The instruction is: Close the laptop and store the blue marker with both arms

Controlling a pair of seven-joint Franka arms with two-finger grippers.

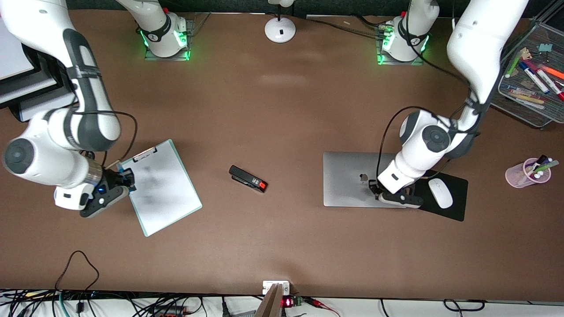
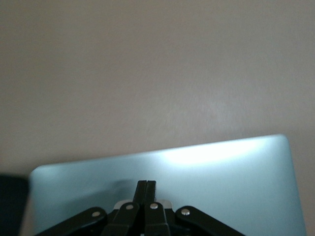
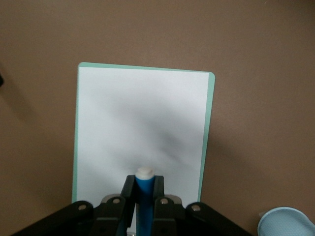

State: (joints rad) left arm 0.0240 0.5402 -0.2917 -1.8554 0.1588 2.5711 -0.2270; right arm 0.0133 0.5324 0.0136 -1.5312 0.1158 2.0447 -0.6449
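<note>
One apple logo (image 1: 363, 177) on closed laptop (image 1: 348, 180) lid.

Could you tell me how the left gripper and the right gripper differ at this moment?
The left gripper is shut on nothing, low over the closed laptop; the right gripper is shut on the blue marker. The left is at the laptop lid; the right is over the clipboard. Both are black and two-fingered.

Readable marks: one logo, no words

The closed slim silver-grey laptop (image 1: 352, 178) bears a dark apple logo (image 1: 363, 177) on its lid; no lettering or numbers can be read anywhere.
</note>
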